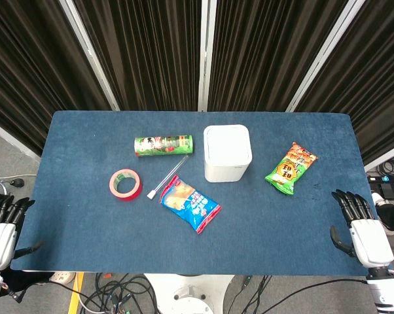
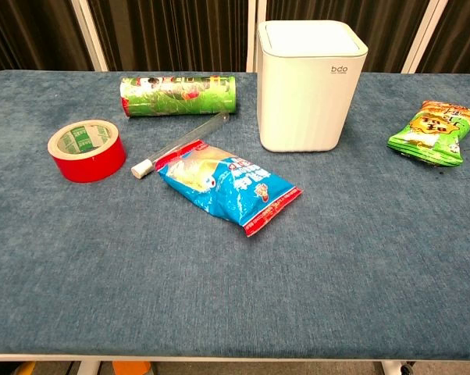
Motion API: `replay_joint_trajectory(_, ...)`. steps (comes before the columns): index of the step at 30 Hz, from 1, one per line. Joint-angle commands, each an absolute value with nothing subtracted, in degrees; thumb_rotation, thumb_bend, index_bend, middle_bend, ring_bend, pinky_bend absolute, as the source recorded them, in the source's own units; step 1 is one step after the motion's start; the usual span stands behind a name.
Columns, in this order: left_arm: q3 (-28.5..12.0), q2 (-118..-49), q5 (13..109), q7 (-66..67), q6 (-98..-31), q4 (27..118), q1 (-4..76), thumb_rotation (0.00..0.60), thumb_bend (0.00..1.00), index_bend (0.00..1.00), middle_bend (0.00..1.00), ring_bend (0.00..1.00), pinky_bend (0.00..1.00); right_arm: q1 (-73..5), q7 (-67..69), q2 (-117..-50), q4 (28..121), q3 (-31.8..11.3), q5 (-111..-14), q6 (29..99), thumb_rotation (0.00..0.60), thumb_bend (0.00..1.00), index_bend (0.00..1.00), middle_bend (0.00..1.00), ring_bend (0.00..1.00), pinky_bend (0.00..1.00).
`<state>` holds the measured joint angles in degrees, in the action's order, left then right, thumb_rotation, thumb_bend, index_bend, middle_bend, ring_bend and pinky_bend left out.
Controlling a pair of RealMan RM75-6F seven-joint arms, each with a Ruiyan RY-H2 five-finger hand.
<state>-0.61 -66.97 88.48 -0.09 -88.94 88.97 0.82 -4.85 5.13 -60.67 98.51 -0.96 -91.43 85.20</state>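
On the blue table (image 1: 86, 216) a white lidded bin (image 1: 227, 153) (image 2: 309, 83) stands upright in the middle. A green snack can (image 1: 163, 145) (image 2: 178, 95) lies on its side to its left, with a roll of red tape (image 1: 125, 185) (image 2: 87, 150) and a clear tube (image 1: 168, 176) (image 2: 180, 145) nearer. A blue snack bag (image 1: 190, 204) (image 2: 229, 184) lies flat in front of the bin. A green snack bag (image 1: 290, 169) (image 2: 436, 132) lies at the right. My left hand (image 1: 2, 227) hovers off the table's left front corner, fingers spread, holding nothing. My right hand (image 1: 360, 229) is at the right front edge, fingers apart and empty.
Dark curtains with white posts (image 1: 205, 52) close off the back. Cables (image 1: 118, 291) lie on the floor below the front edge. The chest view shows neither hand.
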Motion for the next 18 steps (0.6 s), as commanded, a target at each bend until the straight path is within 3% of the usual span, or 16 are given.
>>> replay_joint_trajectory(1, -0.54, -66.94, 88.4, 0.04, -88.83, 89.05, 0.81, 0.6, 0.0, 0.16, 0.13, 0.01, 0.0, -4.88, 5.21, -60.7, 98.41, -0.99, -91.43, 85.15, 0.6, 0.44, 0.05, 0.04, 0.0, 0.0)
replay_joint_trajectory(11, -0.41, -66.87, 88.47, 0.55, -89.36, 89.56, 0.45, 0.6, 0.0, 0.17, 0.13, 0.01, 0.0, -5.49, 5.87, -60.78, 97.88, -0.99, -92.17, 84.57, 0.6, 0.44, 0.05, 0.04, 0.0, 0.0)
replay_joint_trajectory(18, -0.52, -66.62, 88.7, 0.44, -88.99, 89.87, 0.86, 0.6, 0.0, 0.17, 0.13, 0.01, 0.0, -13.87, 5.26, -59.02, 100.5, -5.02, -93.91, 76.86, 0.6, 0.44, 0.05, 0.04, 0.0, 0.0)
